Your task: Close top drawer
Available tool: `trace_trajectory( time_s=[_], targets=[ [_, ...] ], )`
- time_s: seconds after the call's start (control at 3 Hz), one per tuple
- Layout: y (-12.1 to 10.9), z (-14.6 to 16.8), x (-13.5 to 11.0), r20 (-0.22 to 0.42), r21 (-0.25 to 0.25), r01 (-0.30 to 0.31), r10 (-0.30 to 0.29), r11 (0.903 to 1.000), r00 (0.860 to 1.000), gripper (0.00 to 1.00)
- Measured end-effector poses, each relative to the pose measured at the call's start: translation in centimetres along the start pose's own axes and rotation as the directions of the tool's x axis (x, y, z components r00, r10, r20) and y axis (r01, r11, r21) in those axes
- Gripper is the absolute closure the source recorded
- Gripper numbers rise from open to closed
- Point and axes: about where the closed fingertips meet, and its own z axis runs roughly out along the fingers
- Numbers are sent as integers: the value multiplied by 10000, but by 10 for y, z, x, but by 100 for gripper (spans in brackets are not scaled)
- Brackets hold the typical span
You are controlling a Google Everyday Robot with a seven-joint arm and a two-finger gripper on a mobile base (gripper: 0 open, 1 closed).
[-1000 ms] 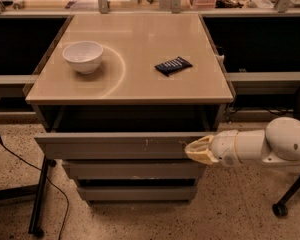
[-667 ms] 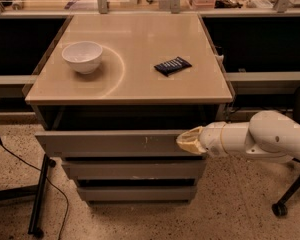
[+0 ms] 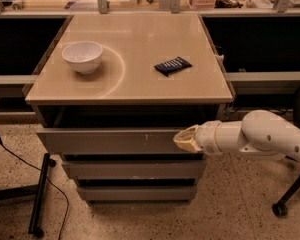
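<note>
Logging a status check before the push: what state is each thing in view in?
top drawer: pulled out, dark interior showing.
gripper: at the right end of the drawer's front panel.
white bowl: upright on the cabinet top, looks empty.
dark packet: lying flat on the cabinet top.
two lower drawers: set further back than the top drawer.

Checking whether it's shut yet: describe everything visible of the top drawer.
The top drawer is wide and handle-less, with a flat grey front panel, small pale scratches right of centre, and a dark interior. It stands partly open, level, jutting out beneath the tabletop and above two shorter drawer fronts. The gripper is at the right part of its front panel, seemingly touching it.
</note>
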Motion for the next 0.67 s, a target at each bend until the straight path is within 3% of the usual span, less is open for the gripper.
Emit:
trace_trajectory(
  time_s=[0.67],
  targets=[
    [-16,33,-17,-127,243,868,-865,9959,9962,100]
  ],
)
